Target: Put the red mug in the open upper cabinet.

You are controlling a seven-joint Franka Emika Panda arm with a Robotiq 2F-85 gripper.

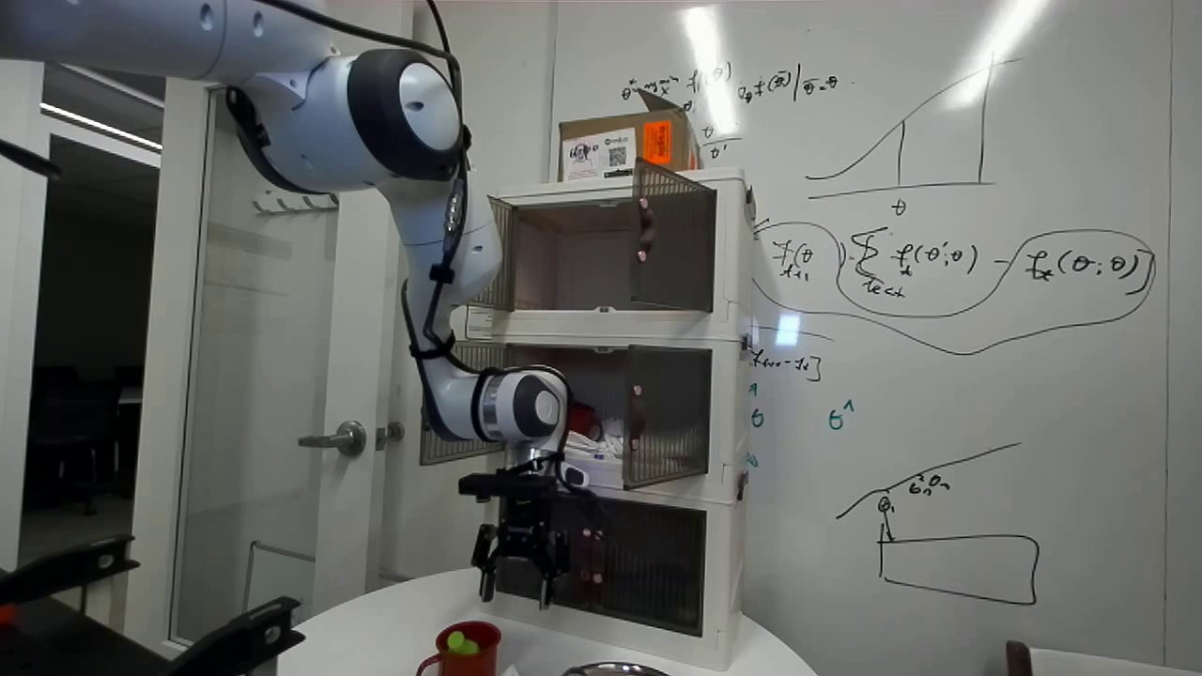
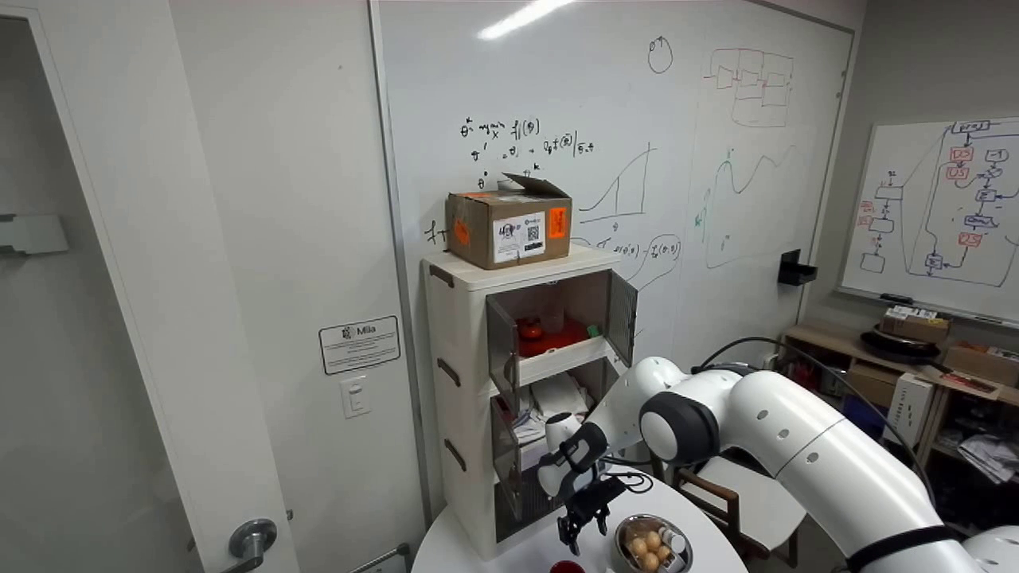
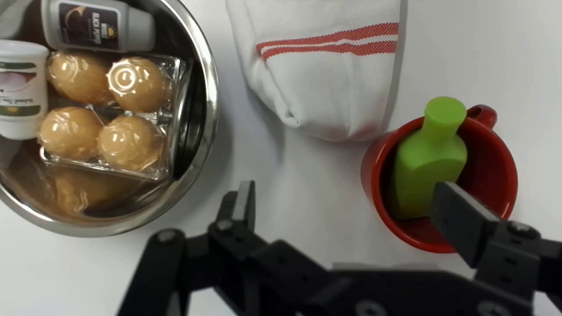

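Red mug (image 3: 487, 166) is seen on table (image 3: 311, 197), green bottle (image 3: 423, 171) inside; gripper (image 1: 516, 593) held higher, fingers apart; upper cabinet (image 1: 582, 258) shown open.

Steel bowl (image 3: 212, 94) on the white tabletop (image 3: 307, 202); inside, four brown eggs (image 3: 129, 140) in a clear pack (image 3: 164, 117), black pepper bottle (image 3: 99, 24) and white jar (image 3: 21, 92) alongside; near the bowl, a creased white cloth (image 3: 325, 79), two red stripes; cardboard box (image 2: 479, 235) in both exterior views, one flap (image 2: 537, 186) up; whiteboard (image 2: 613, 95) behind, handwritten formulas and curves; light switch (image 2: 356, 396) below wall sign (image 2: 360, 344).
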